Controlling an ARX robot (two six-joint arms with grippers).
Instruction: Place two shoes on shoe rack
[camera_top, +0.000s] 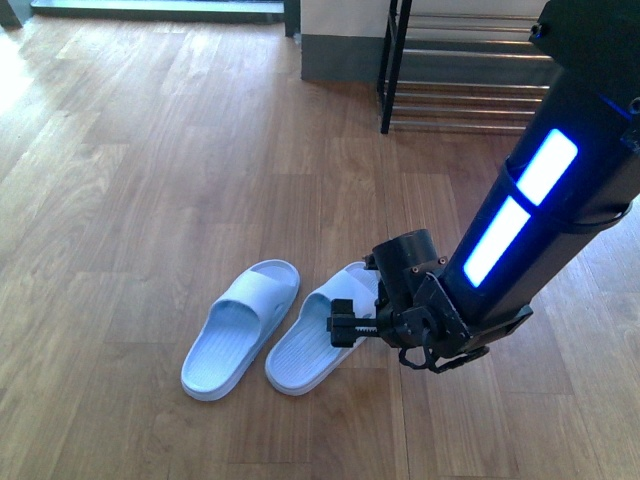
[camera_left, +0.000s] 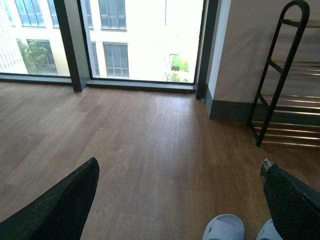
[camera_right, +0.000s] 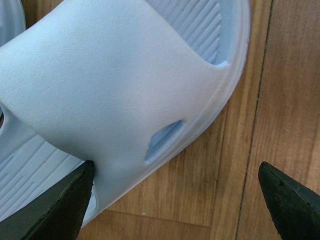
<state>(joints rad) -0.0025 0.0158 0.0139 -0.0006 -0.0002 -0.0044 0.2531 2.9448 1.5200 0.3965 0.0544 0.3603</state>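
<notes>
Right gripper (camera_top: 342, 322) hangs low over the right-hand pale blue slide sandal (camera_top: 300, 355), jaws spread either side of its strap and gripping nothing. Its twin (camera_top: 240, 325) lies just beside it on the wooden floor (camera_top: 150, 200). Closing on the strap's edge alone could let the soft slide swing or slip free. Left gripper (camera_left: 180, 161) is spread too. Well apart, the shoe rack (camera_top: 395, 70) shows no shoes on its visible tiers.

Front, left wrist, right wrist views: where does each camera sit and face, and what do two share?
Front: on body, facing down at floor, slides, rack; right arm shows.
Left wrist: on left arm, facing windows, rack; open jaws show.
Right wrist: close over one slide; open jaws show.
Shared: front and left wrist show rack, slides.
</notes>
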